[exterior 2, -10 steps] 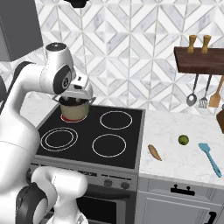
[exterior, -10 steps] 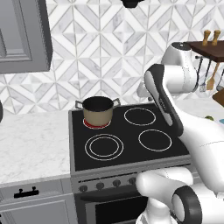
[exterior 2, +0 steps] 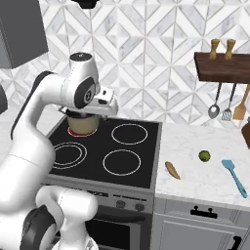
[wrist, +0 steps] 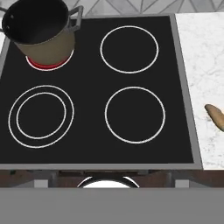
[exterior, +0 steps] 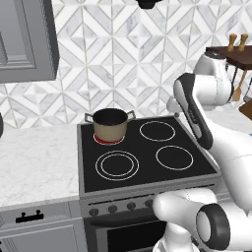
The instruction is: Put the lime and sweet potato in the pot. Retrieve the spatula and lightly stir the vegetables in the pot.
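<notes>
The tan pot [exterior 2: 82, 124] [exterior: 110, 123] [wrist: 39, 30] stands on the stove's back left burner, which glows red, and its dark inside looks empty. On the marble counter right of the stove lie the small green lime [exterior 2: 204, 156], the brown sweet potato [exterior 2: 172, 170] [wrist: 215, 116] and the blue spatula [exterior 2: 234, 177]. My gripper [exterior 2: 100, 115] hangs above the stove just right of the pot, pointing down. Its fingers are spread wide open. Nothing shows held in the hand view.
The black stove [wrist: 87, 131] has four burners and a row of knobs along its front [exterior: 123, 206]. A wooden rack [exterior 2: 222, 66] on the right wall carries two shakers and hanging utensils [exterior 2: 227, 105]. A grey cabinet [exterior: 24, 39] hangs at upper left.
My hand has shifted a little to the right and down, away from above the pot. The pot, lime, sweet potato and spatula have stayed in place.
</notes>
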Robot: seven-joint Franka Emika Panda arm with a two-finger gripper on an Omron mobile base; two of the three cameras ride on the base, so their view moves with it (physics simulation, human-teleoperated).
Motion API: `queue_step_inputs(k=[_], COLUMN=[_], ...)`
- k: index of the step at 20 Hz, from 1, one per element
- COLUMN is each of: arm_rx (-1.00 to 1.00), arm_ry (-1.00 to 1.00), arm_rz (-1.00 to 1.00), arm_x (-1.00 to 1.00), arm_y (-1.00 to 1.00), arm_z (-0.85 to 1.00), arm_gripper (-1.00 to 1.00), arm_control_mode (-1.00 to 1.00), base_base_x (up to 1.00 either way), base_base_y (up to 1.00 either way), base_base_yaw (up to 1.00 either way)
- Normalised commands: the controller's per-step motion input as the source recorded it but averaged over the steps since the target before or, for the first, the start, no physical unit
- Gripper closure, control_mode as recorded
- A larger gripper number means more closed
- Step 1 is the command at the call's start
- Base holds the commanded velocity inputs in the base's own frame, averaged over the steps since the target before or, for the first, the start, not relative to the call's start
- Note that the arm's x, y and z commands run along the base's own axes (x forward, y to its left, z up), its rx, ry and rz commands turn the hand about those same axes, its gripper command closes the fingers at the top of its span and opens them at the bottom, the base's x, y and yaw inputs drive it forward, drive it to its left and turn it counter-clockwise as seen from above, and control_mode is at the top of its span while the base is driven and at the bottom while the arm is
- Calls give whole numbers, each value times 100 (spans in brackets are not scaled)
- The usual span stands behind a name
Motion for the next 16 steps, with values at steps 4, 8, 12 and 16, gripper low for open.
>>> queue_step_inputs(k=[4, 8, 12, 16], arm_rx=[-15, -16, -3, 0], arm_ry=[1, 0, 4, 8], arm_rz=[0, 0, 0, 0], arm_x=[0, 0, 3, 23], arm_y=[-100, -100, -100, -100], arm_z=[-86, -96, -79, -80], arm_gripper=[-100, -100, -100, -100], arm_control_mode=[-100, -100, -100, -100], base_base_x=[0, 0, 0, 0], base_base_y=[0, 0, 0, 0], base_base_yaw=[0, 0, 0, 0])
